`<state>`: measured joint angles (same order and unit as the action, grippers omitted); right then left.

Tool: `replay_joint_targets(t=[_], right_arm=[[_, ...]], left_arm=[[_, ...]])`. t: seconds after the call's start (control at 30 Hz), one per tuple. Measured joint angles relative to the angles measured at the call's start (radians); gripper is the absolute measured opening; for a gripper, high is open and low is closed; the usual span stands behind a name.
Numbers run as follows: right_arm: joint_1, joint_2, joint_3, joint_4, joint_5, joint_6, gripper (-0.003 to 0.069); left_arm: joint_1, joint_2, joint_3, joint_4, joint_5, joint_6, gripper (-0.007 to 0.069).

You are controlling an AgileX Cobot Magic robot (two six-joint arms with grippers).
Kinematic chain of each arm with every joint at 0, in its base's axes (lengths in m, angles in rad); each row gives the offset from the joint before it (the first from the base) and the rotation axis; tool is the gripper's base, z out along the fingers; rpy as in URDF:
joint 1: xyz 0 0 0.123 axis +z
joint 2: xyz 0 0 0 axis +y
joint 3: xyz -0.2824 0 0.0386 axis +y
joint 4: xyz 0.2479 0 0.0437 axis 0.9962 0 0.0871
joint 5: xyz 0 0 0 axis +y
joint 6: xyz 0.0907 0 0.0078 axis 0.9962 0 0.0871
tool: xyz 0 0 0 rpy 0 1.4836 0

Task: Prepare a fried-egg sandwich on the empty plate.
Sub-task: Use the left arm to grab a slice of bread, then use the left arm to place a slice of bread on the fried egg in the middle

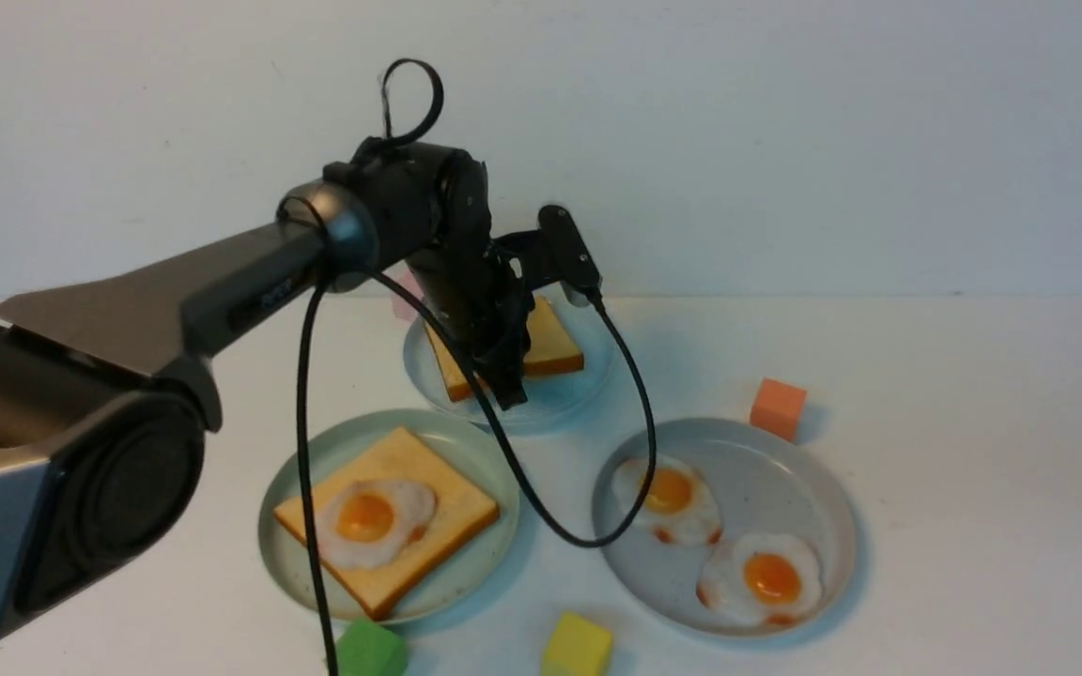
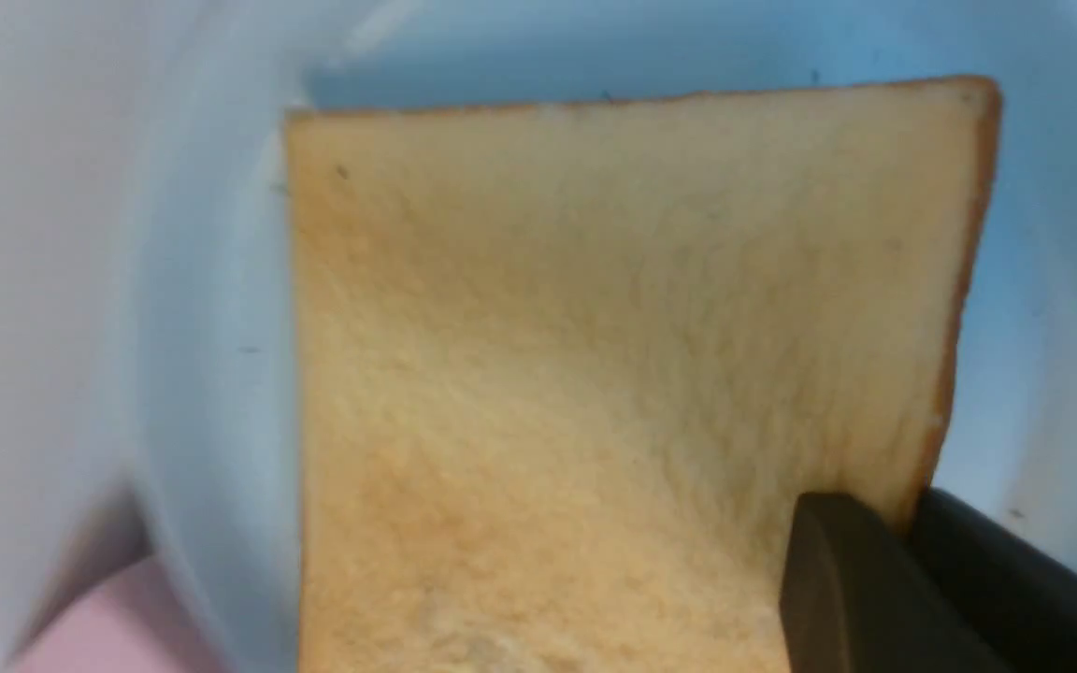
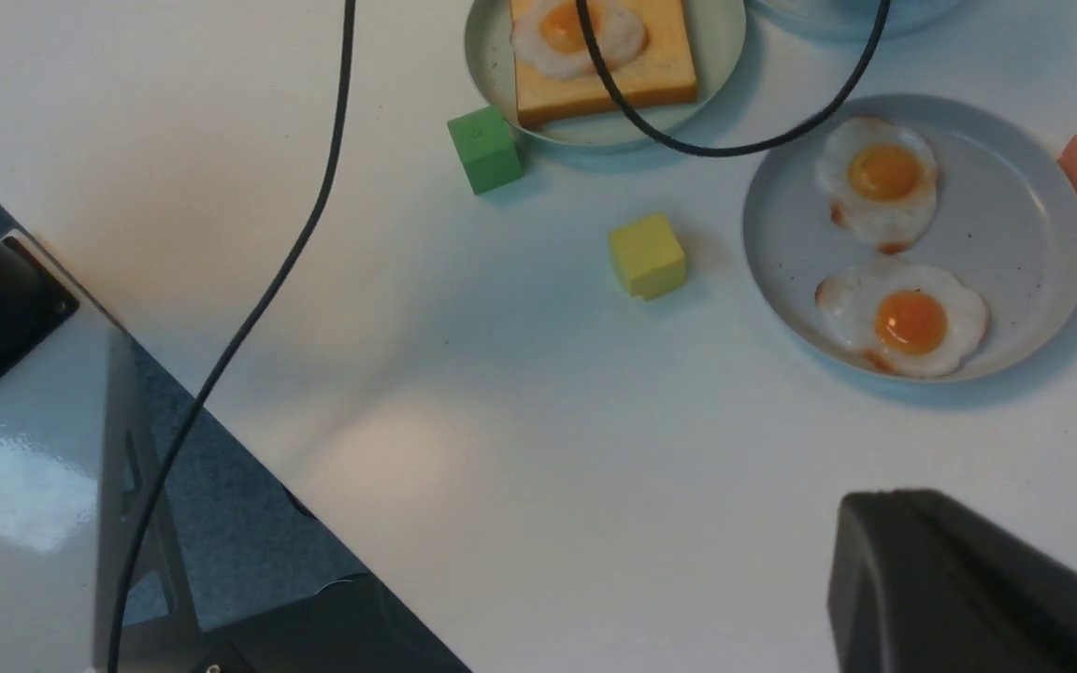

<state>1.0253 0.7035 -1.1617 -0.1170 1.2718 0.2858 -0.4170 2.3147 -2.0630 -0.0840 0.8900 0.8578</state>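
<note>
Toast is what the coming move turns on. The top toast slice (image 2: 595,374) lies on the sky-blue plate (image 1: 569,394) at the back of the desk (image 1: 973,469), and the left tool (image 1: 508,394) has reached down onto its near edge. In the left wrist view the fingers (image 2: 838,579) sit one on the slice's face and one outside its crust, with no gap showing. I judge the tool to be pinching the slice by that edge. I cannot tell whether the slice has left the plate.

The target is the mint-green plate (image 1: 466,582). It lies nearer the robot than the sky-blue plate and a little to the robot's left, the two rims almost touching. It already carries the bottom toast slice (image 1: 447,512), with a fried egg (image 1: 367,518) lying left of centre on it. Only the covering slice seems to be left.

The carry therefore runs back toward the robot and slightly left, a short way. The bottom slice sits cornerwise, one corner toward the robot, while the pinched slice lies turned by less. A twist of the wrist will probably be needed for the crusts to line up.

The left arm is plainly the nearer one. The right tool (image 3: 884,533) shows only as a dark tip over bare desk, well apart from both plates, and I cannot tell whether it is spread or pressed together. The grey speckled plate (image 1: 785,469), to the robot's right, holds two spare eggs and lies off the path.
</note>
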Motion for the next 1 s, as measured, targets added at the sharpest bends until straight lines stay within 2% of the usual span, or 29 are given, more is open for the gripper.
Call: replay_joint_targets(t=[0.1, 0.23, 0.33, 0.37, 0.4, 0.43, 0.5, 0.6, 0.73, 1.0], right_arm=[[0.000, 0.000, 0.000, 0.000, 0.000, 0.000, 0.0016], [0.000, 0.000, 0.000, -0.001, 0.000, 0.000, 0.0018], [0.000, 0.000, 0.000, -0.001, 0.000, 0.000, 0.0020], [0.000, 0.000, 0.000, -0.001, 0.000, 0.000, 0.0020], [0.000, 0.000, 0.000, -0.001, 0.000, 0.000, 0.0020], [0.000, 0.000, 0.000, -0.001, 0.000, 0.000, 0.0020], [0.000, 0.000, 0.000, -0.002, 0.000, 0.000, 0.0020], [0.000, 0.000, 0.000, -0.004, 0.000, -0.010, 0.0022], [0.000, 0.000, 0.000, -0.005, 0.000, -0.020, 0.0026], [0.000, 0.000, 0.000, -0.002, 0.000, -0.022, 0.0031]], left_arm=[[-0.001, -0.071, 0.000, -0.024, 0.019, -0.030, 0.0035], [-0.034, -0.235, 0.008, 0.011, 0.138, -0.259, 0.0035], [-0.085, -0.348, 0.077, 0.131, 0.214, -0.484, 0.0035], [-0.114, -0.388, 0.140, 0.207, 0.243, -0.593, 0.0035], [-0.119, -0.394, 0.150, 0.218, 0.246, -0.593, 0.0035], [-0.154, -0.434, 0.231, 0.285, 0.263, -0.705, 0.0035], [-0.202, -0.487, 0.360, 0.335, 0.267, -0.801, 0.0034], [-0.240, -0.530, 0.523, 0.333, 0.237, -0.858, 0.0034], [-0.252, -0.564, 0.719, 0.345, 0.116, -0.892, 0.0034], [-0.252, -0.568, 0.843, 0.435, -0.072, -0.883, 0.0033]])
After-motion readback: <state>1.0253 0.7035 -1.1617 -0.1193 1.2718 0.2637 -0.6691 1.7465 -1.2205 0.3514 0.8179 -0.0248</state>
